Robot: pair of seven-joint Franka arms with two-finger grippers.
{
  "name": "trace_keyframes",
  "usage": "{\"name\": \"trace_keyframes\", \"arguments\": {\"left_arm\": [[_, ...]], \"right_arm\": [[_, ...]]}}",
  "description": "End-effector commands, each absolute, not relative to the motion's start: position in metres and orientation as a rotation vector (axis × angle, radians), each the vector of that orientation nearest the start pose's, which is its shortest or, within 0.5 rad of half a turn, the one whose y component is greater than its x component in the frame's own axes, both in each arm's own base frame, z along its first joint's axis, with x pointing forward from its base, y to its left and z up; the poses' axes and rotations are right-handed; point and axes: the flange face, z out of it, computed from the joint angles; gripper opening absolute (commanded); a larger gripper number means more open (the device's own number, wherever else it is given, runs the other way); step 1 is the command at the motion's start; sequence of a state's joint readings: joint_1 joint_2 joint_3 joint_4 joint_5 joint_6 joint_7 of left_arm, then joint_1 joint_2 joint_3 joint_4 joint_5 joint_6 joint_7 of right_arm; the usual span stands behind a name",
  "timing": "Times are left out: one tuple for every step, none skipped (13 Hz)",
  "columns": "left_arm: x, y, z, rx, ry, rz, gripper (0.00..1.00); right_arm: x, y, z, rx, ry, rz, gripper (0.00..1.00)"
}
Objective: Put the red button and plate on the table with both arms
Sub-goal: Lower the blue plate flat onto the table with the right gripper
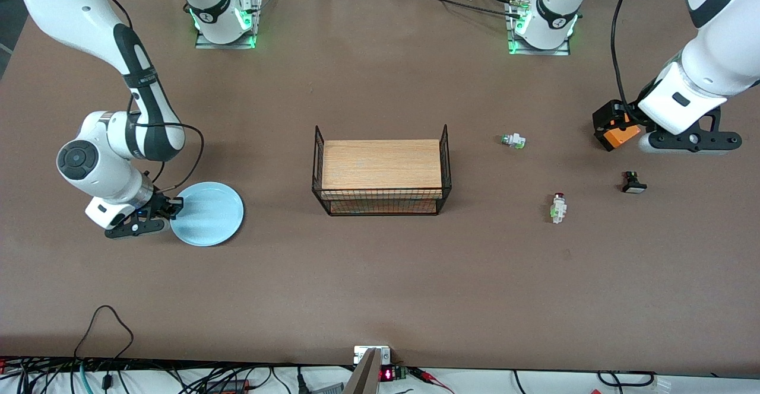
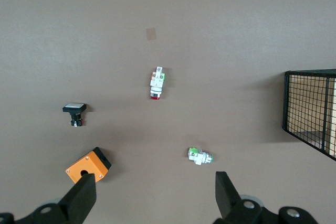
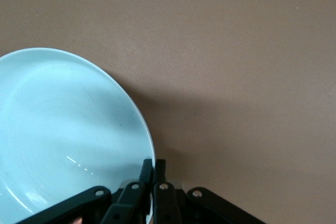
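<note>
So the right gripper (image 1: 172,207) is down low at the lower left of the front frame, fingers clenched on the rim of the light-blue plate (image 1: 208,213), which is held a little above the bench (image 1: 380,275). The right wrist view shows the fingers (image 3: 147,174) pinching that rim edge.

The left gripper (image 2: 155,195) hangs up at the right edge of the front frame, fingers released and wide apart, grasping nothing. The red button (image 1: 558,207) lies on its side on the bench, lower right of centre, clear of everything. Around it: a white piece with a green tip (image 1: 513,140), a black-bodied button (image 1: 633,182) and an orange box (image 1: 618,133). The wire-framed wooden shelf (image 1: 382,171) sits mid-frame.
</note>
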State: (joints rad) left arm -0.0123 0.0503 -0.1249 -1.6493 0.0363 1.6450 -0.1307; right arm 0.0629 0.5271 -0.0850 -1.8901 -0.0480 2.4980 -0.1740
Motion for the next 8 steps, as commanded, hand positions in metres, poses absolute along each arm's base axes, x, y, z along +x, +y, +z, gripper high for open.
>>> {"name": "trace_keyframes", "arguments": {"left_arm": [[0.57,-0.073,0.571,-3.086,0.033,0.086,1.0],[0.57,-0.073,0.571,-3.086,0.03,0.083,1.0],[0.57,-0.073,0.571,-3.086,0.021,0.083,1.0],[0.57,-0.074,0.571,-3.086,0.021,0.085,1.0],[0.57,-0.074,0.571,-3.086,0.021,0.088,1.0],[0.57,-0.074,0.571,-3.086,0.025,0.086,1.0],[0.571,-0.074,0.571,-3.085,0.033,0.081,1.0],[0.571,-0.074,0.571,-3.085,0.033,0.081,1.0]], "right_arm": [[0.637,-0.01,0.23,-3.185,-0.347,-0.146,0.0],[0.637,-0.01,0.226,-3.185,-0.348,-0.146,0.0],[0.637,-0.01,0.222,-3.186,-0.35,-0.141,0.01],[0.637,-0.01,0.218,-3.186,-0.352,-0.158,0.01],[0.637,-0.01,0.209,-3.186,-0.354,-0.18,0.01],[0.636,-0.012,0.201,-3.187,-0.352,-0.202,0.01],[0.635,-0.012,0.194,-3.186,-0.354,-0.221,0.01],[0.634,-0.013,0.187,-3.187,-0.353,-0.229,0.01]]}}
